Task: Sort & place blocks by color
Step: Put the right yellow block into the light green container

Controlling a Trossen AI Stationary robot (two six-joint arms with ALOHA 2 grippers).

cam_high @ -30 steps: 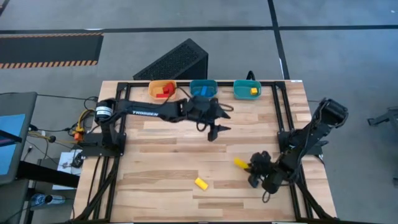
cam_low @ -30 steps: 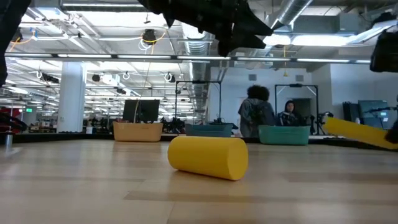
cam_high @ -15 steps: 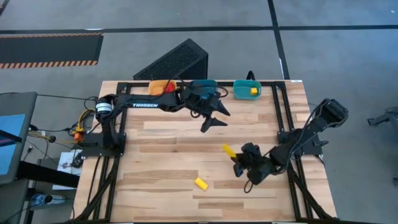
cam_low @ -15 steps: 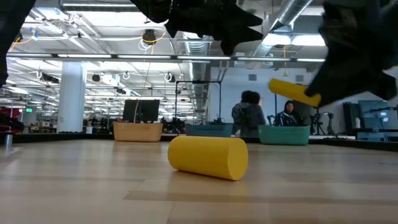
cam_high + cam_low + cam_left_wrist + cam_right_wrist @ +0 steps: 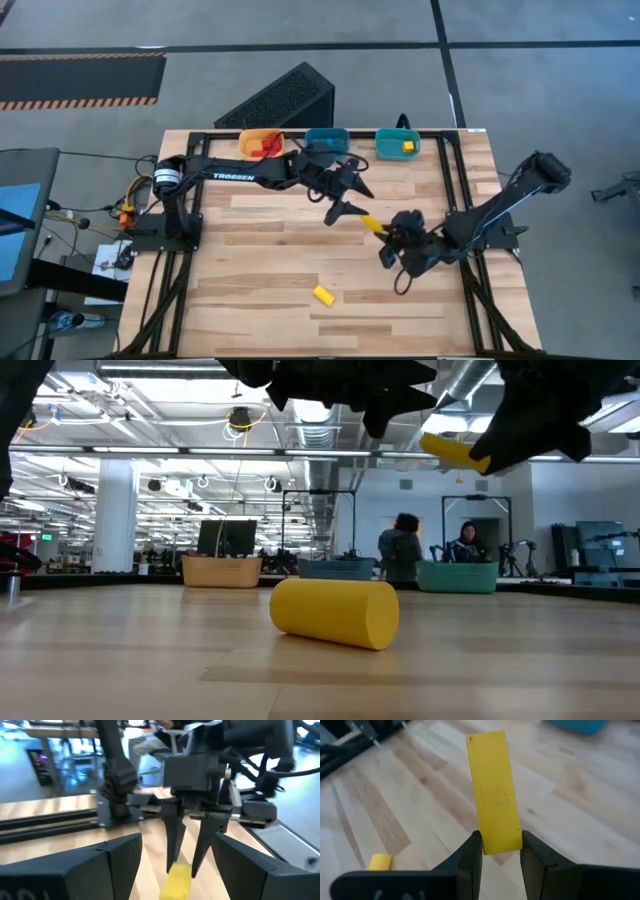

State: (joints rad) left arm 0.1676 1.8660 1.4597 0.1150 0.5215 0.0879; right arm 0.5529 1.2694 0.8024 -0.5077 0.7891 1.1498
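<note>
My right gripper point(image 5: 386, 233) is over the middle of the table, shut on a flat yellow bar point(image 5: 371, 224) that it carries in the air; the low view shows the bar point(image 5: 452, 451) high above the wood. My left gripper point(image 5: 343, 208) is open right beside it. In the left wrist view the bar's free end point(image 5: 176, 881) lies between my left fingers point(image 5: 122, 862), apart from both. A yellow cylinder block point(image 5: 323, 294) lies on its side on the table nearer the front edge. Red blocks point(image 5: 264, 149) sit in the orange bin, and one yellow block point(image 5: 408, 146) in the teal bin. My right gripper pinches the yellow bar by one short end point(image 5: 501, 844) between its two fingers point(image 5: 471, 854). The bar runs straight out along the fingers toward my left gripper. It is lifted clear of the table, its free end tilted slightly up.
Three bins stand in a row at the far edge: orange point(image 5: 246, 143), blue point(image 5: 324, 134) and teal point(image 5: 386, 146). A black frame rail point(image 5: 300, 133) runs around the table. People stand in the room beyond the far edge point(image 5: 404, 550).
My right gripper has lifted the yellow bar off the table and carried it up and toward the far edge, bringing it to my left gripper. The bar has swung so that its free end points at the left gripper. The yellow cylinder has stayed put.
</note>
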